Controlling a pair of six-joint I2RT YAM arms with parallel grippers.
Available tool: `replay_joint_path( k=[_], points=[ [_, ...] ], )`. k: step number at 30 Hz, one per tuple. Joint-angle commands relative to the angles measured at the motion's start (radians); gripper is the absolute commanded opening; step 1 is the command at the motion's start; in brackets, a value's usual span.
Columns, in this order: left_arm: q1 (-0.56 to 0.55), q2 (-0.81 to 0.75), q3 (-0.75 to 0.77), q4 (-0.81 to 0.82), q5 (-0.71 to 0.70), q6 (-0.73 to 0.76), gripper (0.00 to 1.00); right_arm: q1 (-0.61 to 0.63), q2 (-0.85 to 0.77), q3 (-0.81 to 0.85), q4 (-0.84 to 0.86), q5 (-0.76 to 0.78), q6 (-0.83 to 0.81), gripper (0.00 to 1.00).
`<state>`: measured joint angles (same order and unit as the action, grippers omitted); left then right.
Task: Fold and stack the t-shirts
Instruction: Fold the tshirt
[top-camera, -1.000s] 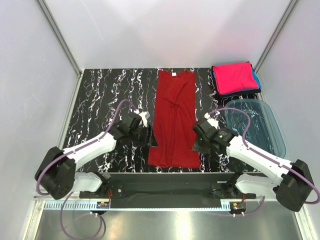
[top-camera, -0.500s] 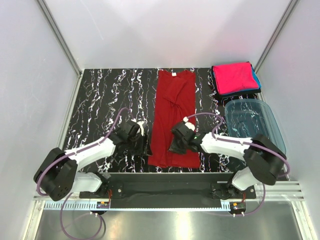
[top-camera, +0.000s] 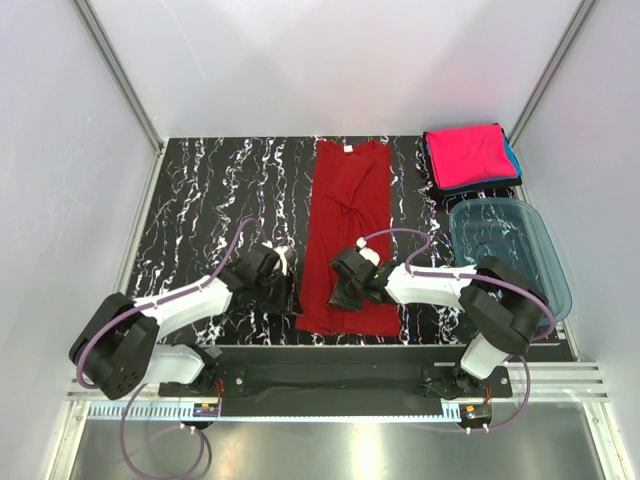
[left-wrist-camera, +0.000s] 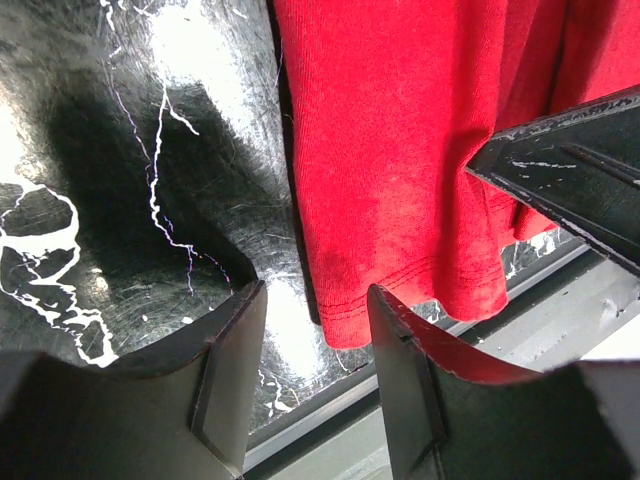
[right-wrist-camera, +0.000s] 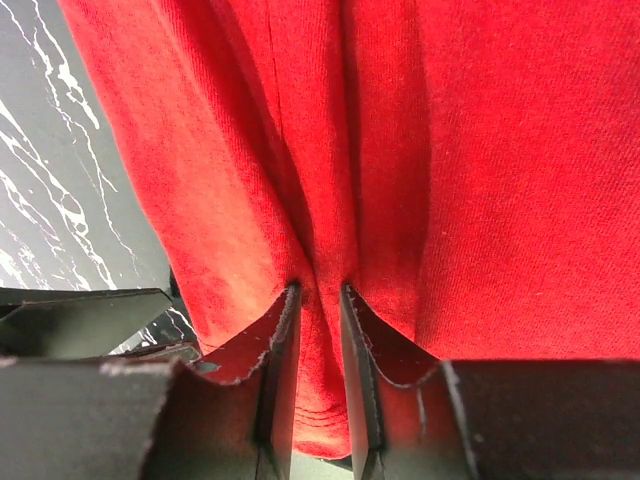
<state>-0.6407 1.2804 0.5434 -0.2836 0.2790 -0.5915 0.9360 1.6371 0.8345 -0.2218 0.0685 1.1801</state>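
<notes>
My right gripper is pressed narrow on a raised ridge of the dark red t-shirt, close to its lower hem, in the lower middle of the top view. My left gripper stands spread and holds nothing; the lower left corner of the hem lies on the table just between its fingers. The shirt lies as a long strip in the centre of the frame, with the neck toward the top. The pink t-shirt sits folded in the upper right corner. I think the right pinch takes only a thin pleat, so a lift can bunch the cloth and spoil the straight edges. The left fingers can close on one layer only, or miss the corner. The two grippers are near each other and can collide
</notes>
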Motion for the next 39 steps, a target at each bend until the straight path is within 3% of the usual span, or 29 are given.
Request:
replay_joint_path(
  k=[1, 6, 21, 28, 34, 36, 39],
  points=[
    [-0.001, 0.007, -0.01, 0.053, 0.005, 0.015, 0.49, 0.02, -0.008, 0.029, 0.004, 0.03, 0.023, 0.29],
    [-0.001, 0.017, -0.02, 0.07, 0.02, 0.01, 0.43, 0.018, -0.071, 0.04, -0.063, 0.074, 0.012, 0.25],
    [-0.001, 0.031, -0.019, 0.073, 0.019, 0.015, 0.48, 0.021, -0.028, 0.055, -0.087, 0.065, 0.009, 0.27],
    [0.001, 0.068, -0.02, 0.08, 0.014, 0.027, 0.37, 0.02, -0.016, 0.066, -0.102, 0.082, 0.007, 0.27],
    [-0.001, 0.082, -0.013, 0.084, 0.019, 0.035, 0.38, 0.02, -0.1, 0.058, -0.142, 0.132, 0.004, 0.29],
    [-0.001, 0.089, -0.01, 0.089, 0.023, 0.035, 0.31, 0.02, -0.109, 0.052, -0.148, 0.142, 0.007, 0.29],
    [-0.001, 0.096, -0.01, 0.096, 0.025, 0.032, 0.12, 0.021, -0.112, 0.051, -0.148, 0.142, 0.01, 0.28]
  ],
)
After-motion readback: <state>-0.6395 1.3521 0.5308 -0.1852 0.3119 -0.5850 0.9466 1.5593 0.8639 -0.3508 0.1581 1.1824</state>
